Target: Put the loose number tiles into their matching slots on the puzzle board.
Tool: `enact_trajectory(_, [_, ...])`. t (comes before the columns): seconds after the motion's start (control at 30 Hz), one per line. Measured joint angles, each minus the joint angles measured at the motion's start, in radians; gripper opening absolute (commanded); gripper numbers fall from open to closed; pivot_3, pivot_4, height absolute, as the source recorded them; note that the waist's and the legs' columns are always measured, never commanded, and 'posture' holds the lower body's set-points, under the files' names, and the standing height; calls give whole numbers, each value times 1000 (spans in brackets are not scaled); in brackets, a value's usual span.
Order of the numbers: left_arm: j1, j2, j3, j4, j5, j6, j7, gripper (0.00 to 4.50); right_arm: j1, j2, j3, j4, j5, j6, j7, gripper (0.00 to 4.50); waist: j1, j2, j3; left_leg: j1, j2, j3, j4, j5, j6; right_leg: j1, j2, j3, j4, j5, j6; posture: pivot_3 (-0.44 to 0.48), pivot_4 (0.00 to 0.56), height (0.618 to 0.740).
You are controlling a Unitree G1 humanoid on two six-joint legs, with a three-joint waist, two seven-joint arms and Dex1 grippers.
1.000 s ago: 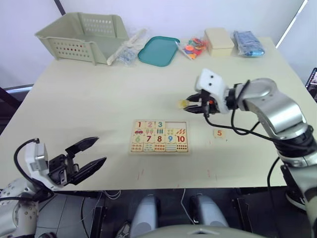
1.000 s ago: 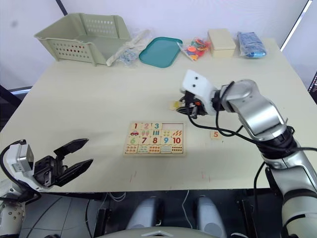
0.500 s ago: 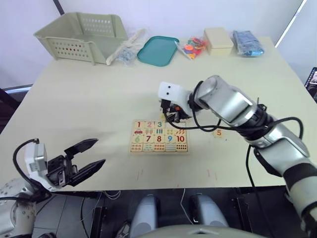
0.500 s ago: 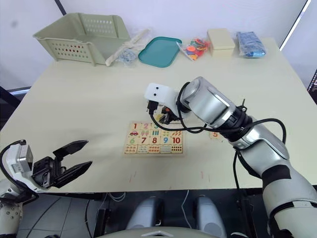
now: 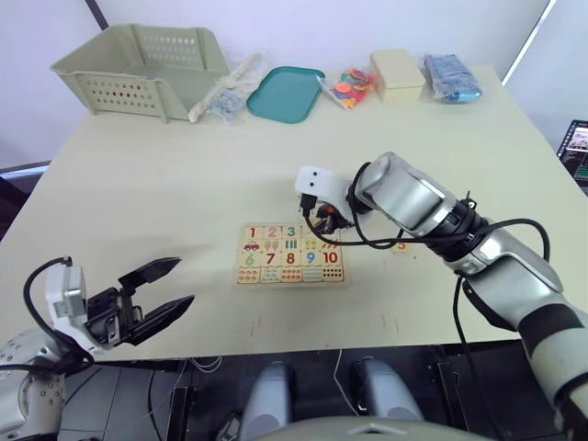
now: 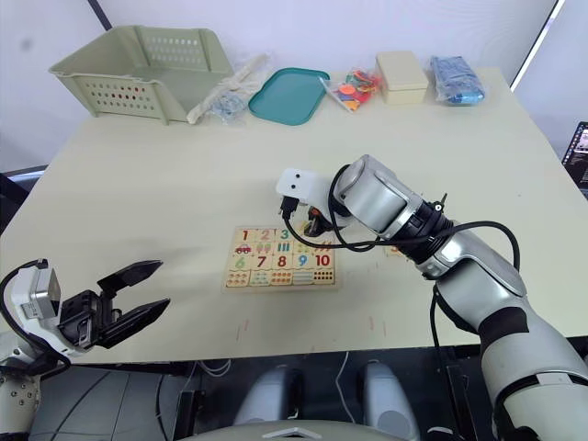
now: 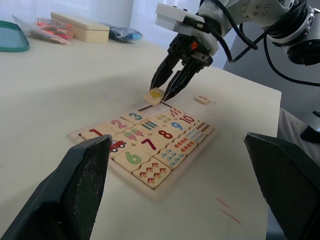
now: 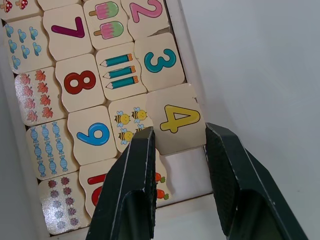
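Left gripper (image 5: 156, 292): hangs off the near left corner of the table (image 5: 138, 184), black fingers spread, holding nothing — same pose as a second ago, no part in this step.

Puzzle board (image 5: 292, 254): near the middle of the table. Top row reads 1, 2, 3, then two bare slots (image 8: 187, 172); 6 to 10 and the counting pictures fill the rest.

Tile 4 (image 8: 176, 118): yellow digit, pinched between the right fingers. In the left wrist view it sits tilted just above the board's far edge, next to tile 3 (image 8: 160, 61) — not seated, as far as I can tell.

Right gripper (image 7: 171, 87): fingers pressed onto tile 4, pointing down at the fourth slot. A second ago it carried the tile near the board's far right corner; it has since moved a little across and come down over the gap.

Tile 5 (image 7: 202, 99): loose on the table, right of the board, well clear of it; it has not moved.

Meaning: carry done, placing begun — three tiles in, the fourth about to drop, the fifth still to fetch.

Next move, by my judgement: level the tile, square it against the 3, lower, then release.

Risk: a tilted tile may catch on the raised frame or ride up on its neighbour.
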Motion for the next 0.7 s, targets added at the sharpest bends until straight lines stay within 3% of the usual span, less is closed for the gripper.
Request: enact_trajectory(0.7, [22, -8, -1, -29, -1, 3, 18, 4500, 15, 50, 0, 68, -40, -40, 12, 891, 0, 0, 0, 0, 0, 0, 0, 0, 0, 0, 0, 0, 0, 0, 0, 0, 150, 740])
